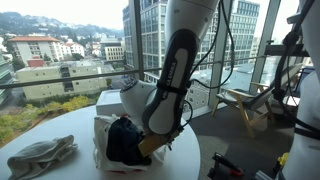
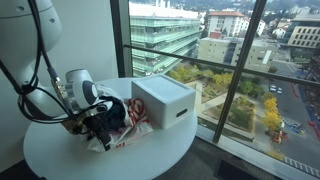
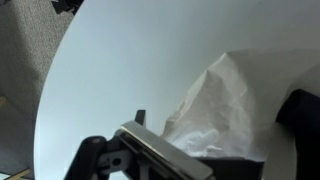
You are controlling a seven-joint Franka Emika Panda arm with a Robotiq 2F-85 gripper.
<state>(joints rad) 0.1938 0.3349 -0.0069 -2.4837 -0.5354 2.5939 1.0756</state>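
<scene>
A white plastic bag (image 1: 103, 140) lies on the round white table (image 1: 60, 130) with a dark blue cloth (image 1: 122, 140) in it. In an exterior view the bag (image 2: 128, 128) shows red print and the dark cloth (image 2: 113, 112) sits on top. My gripper (image 1: 150, 146) is low at the bag's edge, against the dark cloth, and it also shows in an exterior view (image 2: 90, 123). In the wrist view one grey finger (image 3: 150, 155) lies next to the crumpled white bag (image 3: 220, 100), and the other finger is hidden. I cannot tell whether the jaws are open or shut.
A white box (image 2: 165, 100) stands on the table behind the bag, near the window; it also shows in an exterior view (image 1: 112, 98). A grey crumpled cloth (image 1: 42, 155) lies at the table's near side. Glass walls stand beside the table. A wooden chair (image 1: 245, 105) stands on the floor.
</scene>
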